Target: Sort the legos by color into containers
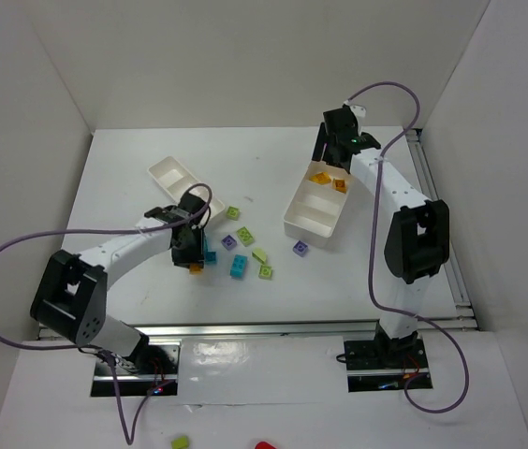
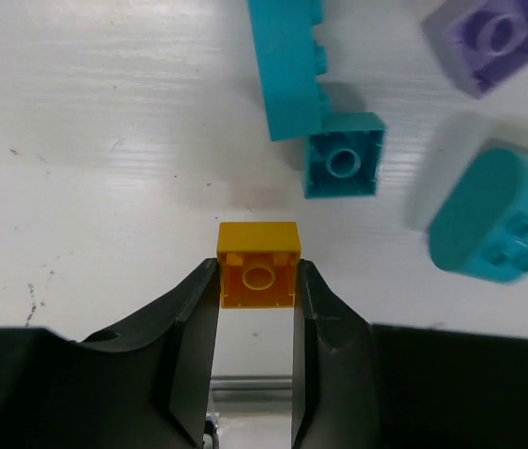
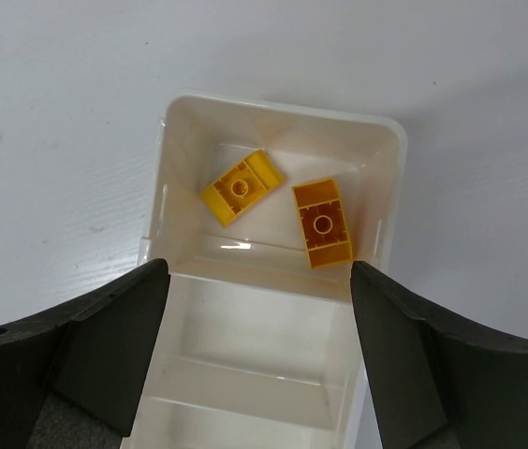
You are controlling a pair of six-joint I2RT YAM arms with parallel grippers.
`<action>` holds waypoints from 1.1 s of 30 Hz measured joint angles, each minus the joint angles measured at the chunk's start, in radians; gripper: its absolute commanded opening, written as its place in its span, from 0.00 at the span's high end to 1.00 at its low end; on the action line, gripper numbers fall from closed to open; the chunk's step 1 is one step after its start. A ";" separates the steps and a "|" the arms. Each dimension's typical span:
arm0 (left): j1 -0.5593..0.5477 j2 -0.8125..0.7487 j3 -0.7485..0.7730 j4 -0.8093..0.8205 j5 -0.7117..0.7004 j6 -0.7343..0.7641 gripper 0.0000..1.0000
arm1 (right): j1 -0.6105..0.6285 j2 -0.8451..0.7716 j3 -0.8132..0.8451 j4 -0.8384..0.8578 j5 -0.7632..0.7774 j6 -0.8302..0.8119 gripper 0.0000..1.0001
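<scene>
Near cyan lego (image 2: pixel 343 164), left gripper (image 2: pixel 257 281) clamps orange lego (image 2: pixel 259 251).

The top external camera sat high above and behind the arm bases, facing down and toward the far wall, distant enough to hold the whole tabletop (image 1: pixel 124 187) and both arms. The left wrist camera looked almost straight down from very near, with the left hand (image 2: pixel 257 273) filling its bottom edge around an orange brick (image 2: pixel 258 245). That small patch, with the cyan bricks (image 2: pixel 292 65) beside it, also showed in the overhead view, left of the middle. The right wrist camera hung somewhat higher behind the right hand (image 3: pixel 259 271), looking down on the far end of the larger tray (image 3: pixel 388 131). The overhead view showed that same compartment right of the middle, toward the far side.
</scene>
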State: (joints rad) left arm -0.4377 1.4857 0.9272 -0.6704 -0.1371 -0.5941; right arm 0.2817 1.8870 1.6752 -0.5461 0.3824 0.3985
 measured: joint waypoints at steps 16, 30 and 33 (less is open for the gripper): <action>-0.068 0.246 0.740 0.104 0.237 0.016 0.74 | -0.014 -0.342 -0.309 -0.011 0.035 0.060 0.12; -0.118 0.937 1.410 0.302 0.451 -0.017 0.69 | -0.037 -0.853 -0.606 -0.110 0.144 0.249 0.12; -0.126 0.980 1.411 0.388 0.472 -0.049 0.67 | -0.037 -0.861 -0.606 -0.134 0.166 0.260 0.12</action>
State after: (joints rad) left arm -0.5640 2.4657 2.3379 -0.2821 0.3344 -0.6434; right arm 0.2443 1.0256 1.0695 -0.6796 0.5488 0.6586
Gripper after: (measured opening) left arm 0.409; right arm 0.879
